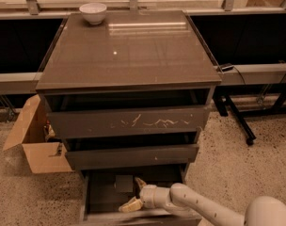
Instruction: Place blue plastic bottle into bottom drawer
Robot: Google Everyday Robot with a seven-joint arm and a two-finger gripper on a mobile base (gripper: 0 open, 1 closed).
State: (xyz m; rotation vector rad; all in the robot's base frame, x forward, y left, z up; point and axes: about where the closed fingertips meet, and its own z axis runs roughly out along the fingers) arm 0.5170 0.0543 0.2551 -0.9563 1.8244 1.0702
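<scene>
blue plastic bottle (123, 183) seems to lie loose inside the bottom drawer (85, 197), just beside your gripper (129, 194) — claw spread, empty — so a careless pull-back could drag it out.

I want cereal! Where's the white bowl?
In the camera view, the bowl sits on the far left corner of the cabinet top. The robot's hand is far below it, inside the open bottom drawer.

Pincer (135, 194) low at centre, spread wide
</scene>
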